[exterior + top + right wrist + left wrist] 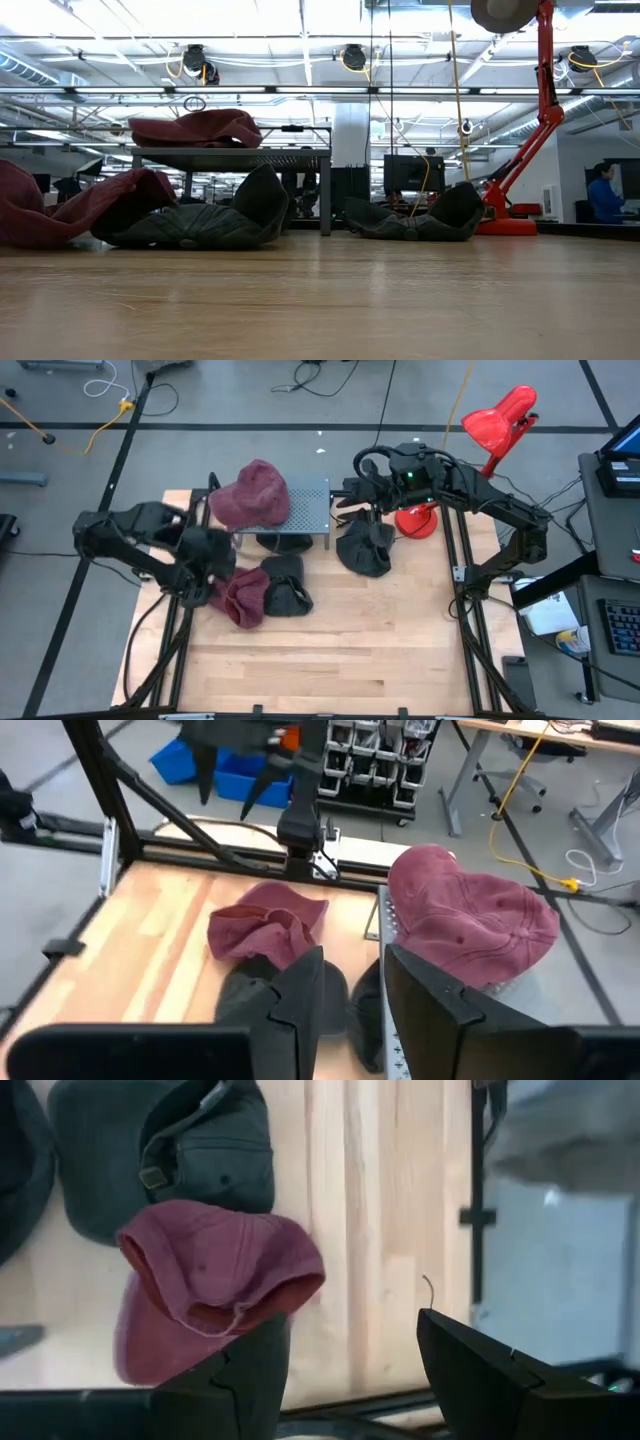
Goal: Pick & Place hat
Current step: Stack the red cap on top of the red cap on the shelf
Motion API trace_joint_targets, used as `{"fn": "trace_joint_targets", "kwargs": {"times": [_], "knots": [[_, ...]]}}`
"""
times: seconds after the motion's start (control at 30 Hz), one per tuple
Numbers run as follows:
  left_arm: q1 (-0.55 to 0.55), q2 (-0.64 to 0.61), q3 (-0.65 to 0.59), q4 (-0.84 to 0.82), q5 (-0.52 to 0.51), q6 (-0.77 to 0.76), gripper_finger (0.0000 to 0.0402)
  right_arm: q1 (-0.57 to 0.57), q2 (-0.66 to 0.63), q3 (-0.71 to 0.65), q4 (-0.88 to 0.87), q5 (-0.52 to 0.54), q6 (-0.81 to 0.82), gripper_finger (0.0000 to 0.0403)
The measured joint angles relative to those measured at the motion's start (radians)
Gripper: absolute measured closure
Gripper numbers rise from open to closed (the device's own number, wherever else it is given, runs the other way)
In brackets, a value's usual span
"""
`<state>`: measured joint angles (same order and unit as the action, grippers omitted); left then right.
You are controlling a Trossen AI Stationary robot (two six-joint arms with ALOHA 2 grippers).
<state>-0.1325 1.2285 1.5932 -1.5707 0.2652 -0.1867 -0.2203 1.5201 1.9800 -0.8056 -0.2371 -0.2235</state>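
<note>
A maroon hat lies on top of a grey metal rack at the table's far middle; it also shows in the right wrist view. A second maroon hat lies crumpled on the table, next to a dark hat. Another dark hat lies right of the rack. My left gripper is open and empty, hovering just left of the table's maroon hat. My right gripper is open and empty, raised at the rack's right end.
A red desk lamp stands with its base at the table's far right. The rack stands on thin legs with room beneath. Bare wood spans the table's near half. A person sits in the room beyond.
</note>
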Motion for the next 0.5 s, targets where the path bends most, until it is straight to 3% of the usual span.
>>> {"fn": "trace_joint_targets", "kwargs": {"times": [0.2, 0.5], "knots": [[-0.217, 0.011, -0.057, 0.001, -0.183, -0.001, 0.0186, 0.0, -0.001, 0.0, 0.001, 0.0, 0.079, 0.0298], [-0.383, 0.01, -0.366, 0.06, -0.196, -0.187, 0.0188, 0.019, -0.001, 0.0, 0.002, 0.0, 0.068, 0.0298]]}}
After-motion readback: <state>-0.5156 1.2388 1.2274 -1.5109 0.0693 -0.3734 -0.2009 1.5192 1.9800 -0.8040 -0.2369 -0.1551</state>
